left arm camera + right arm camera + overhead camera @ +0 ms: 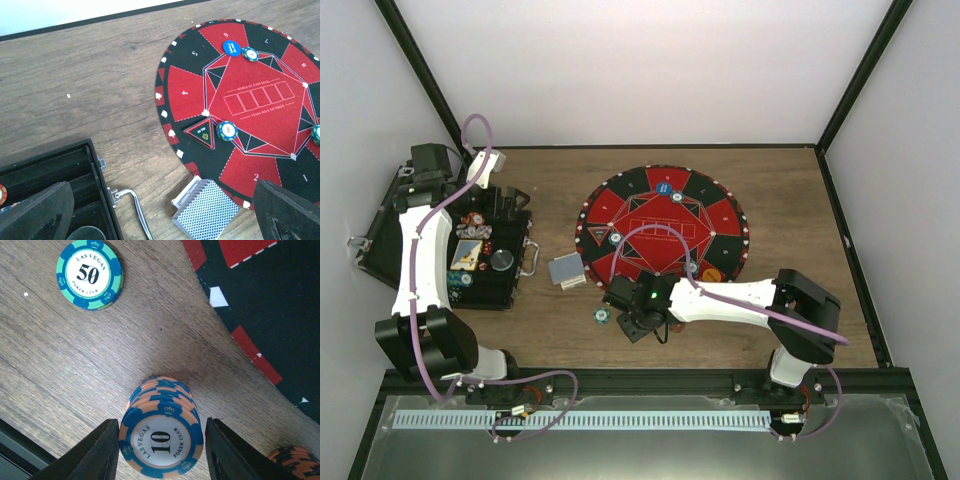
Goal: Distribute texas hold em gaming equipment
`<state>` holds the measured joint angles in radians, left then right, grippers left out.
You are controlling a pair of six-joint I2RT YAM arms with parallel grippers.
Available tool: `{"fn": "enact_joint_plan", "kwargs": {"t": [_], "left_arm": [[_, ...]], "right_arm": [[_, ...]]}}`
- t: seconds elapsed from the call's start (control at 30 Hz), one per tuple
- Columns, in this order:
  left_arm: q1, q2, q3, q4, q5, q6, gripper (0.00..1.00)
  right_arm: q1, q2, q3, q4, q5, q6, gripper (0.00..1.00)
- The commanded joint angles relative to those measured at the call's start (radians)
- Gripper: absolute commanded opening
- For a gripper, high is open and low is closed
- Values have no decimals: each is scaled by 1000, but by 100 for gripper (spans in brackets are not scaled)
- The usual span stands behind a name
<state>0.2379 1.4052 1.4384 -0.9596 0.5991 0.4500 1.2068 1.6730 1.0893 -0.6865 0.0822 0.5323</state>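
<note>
In the right wrist view my right gripper (161,450) is open, with one finger on each side of a stack of orange-and-blue "10" chips (161,437) standing on the wood. The left finger is at the stack's edge and the right finger stands a little off it. A green-blue "50" chip (90,274) lies flat beyond it. In the top view this gripper (642,320) is just off the mat's near-left rim. My left gripper (508,205) is open and empty above the case. The grey-blue card deck (207,210) lies between case and mat. A blue button (231,47) lies on the mat.
The open black case (470,250) at the left holds more chips and cards; its metal handle (135,212) sticks out toward the deck. The round red-and-black mat (715,215) carries single chips, an orange button (713,272) and a triangular marker (201,133). A second orange stack (292,460) stands nearby.
</note>
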Motion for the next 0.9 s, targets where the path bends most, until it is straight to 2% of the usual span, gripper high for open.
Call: {"fn": "enact_joint_plan", "kwargs": {"t": [0.0,0.17,0.63,0.87], "left_arm": [[7,-4,34,-1,4,10,100],[7,-4,37,-3,4,10,100],[7,-3,38,-4,4,11,100],[7,-2,37,-4,4,11,100]], "right_arm": [[5,11,3,-2,28,-4,50],[4,17,4,-1,24,-6,54],[4,30,-3,9,14,-11,55],[5,24,3,12,21,-11,49]]}}
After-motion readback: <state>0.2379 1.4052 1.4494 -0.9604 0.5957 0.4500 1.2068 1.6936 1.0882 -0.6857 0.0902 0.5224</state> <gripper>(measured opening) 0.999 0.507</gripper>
